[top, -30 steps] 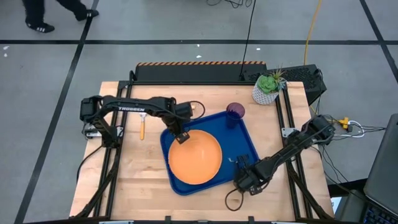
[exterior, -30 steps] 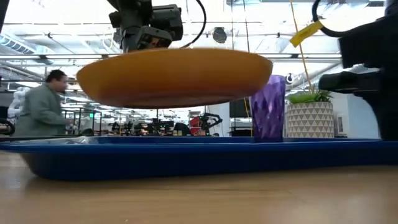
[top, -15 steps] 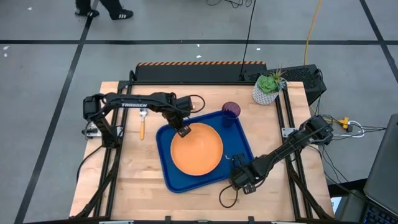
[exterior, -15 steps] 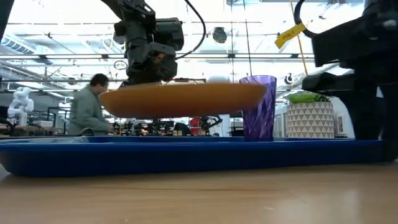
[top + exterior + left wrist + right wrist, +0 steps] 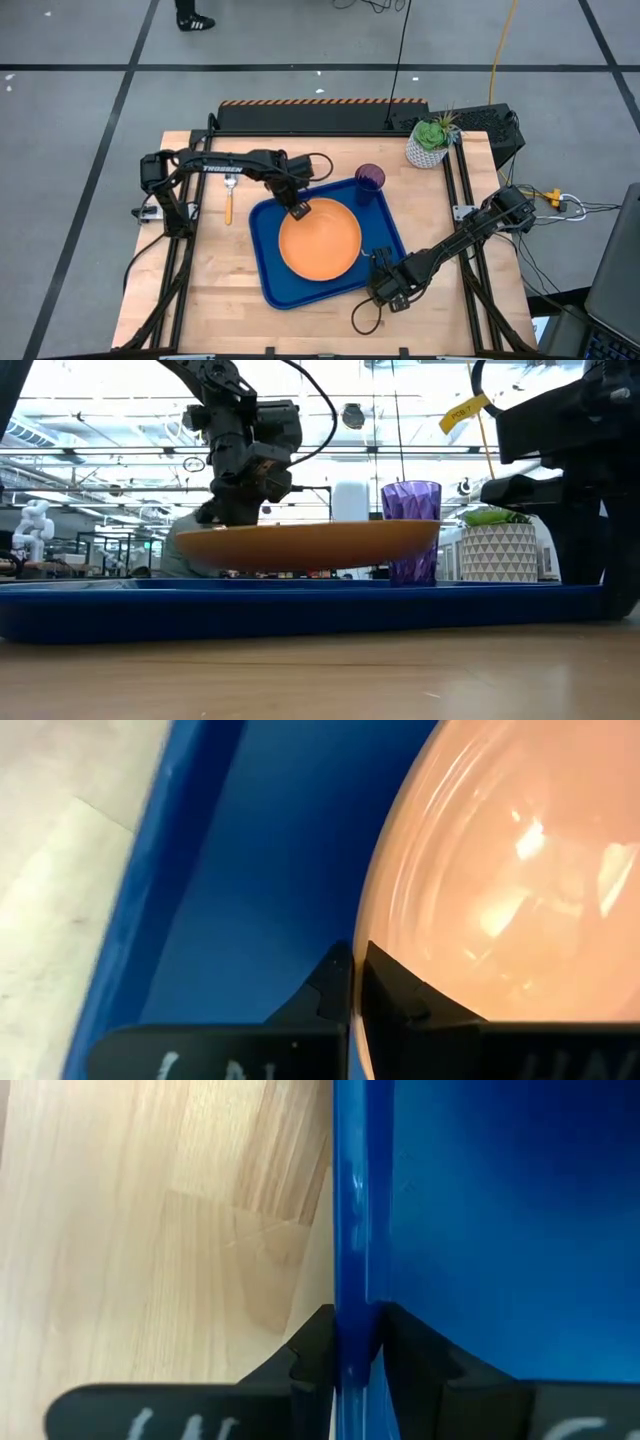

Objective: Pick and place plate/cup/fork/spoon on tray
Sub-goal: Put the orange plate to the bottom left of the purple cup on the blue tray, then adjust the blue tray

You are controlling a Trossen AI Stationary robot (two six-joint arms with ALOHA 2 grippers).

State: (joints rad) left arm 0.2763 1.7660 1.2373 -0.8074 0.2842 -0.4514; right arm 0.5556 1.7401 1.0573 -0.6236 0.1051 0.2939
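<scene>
The orange plate point(image 5: 320, 238) hangs level just above the floor of the blue tray point(image 5: 268, 285), which lies on the table's middle. My left gripper point(image 5: 298, 208) is shut on the plate's far-left rim. My right gripper point(image 5: 385, 272) is shut on the tray's right rim near its near corner. The purple cup point(image 5: 370, 180) stands upright in the tray's far right corner; it also shows in the low view point(image 5: 412, 530). The fork point(image 5: 229, 206) lies on the table left of the tray. The spoon does not show. My left gripper pinches the plate's rim point(image 5: 362, 952) between its two fingers, one inside the plate and one outside. It comes slanting down from the table's far left. The plate point(image 5: 300, 542) hangs level, clear of the tray floor. My right gripper pinches the tray's right rim point(image 5: 352, 1305) between its two fingers, one finger point(image 5: 415, 1355) inside the tray and one point(image 5: 305, 1355) outside. The fingers point down from above. The tray lies flat on the table.
A white pot with a green plant point(image 5: 430, 143) stands at the table's far right corner. A cable loop point(image 5: 368, 318) lies by the near edge. Bare wood shows left of and in front of the tray. A person's feet point(image 5: 195, 18) show on the floor beyond.
My left gripper has gone down and toward the far edge with the plate, which has sunk close over the tray and come level. My right gripper has moved toward the table's left with the tray rim, and the tray has slid left and turned a little.
</scene>
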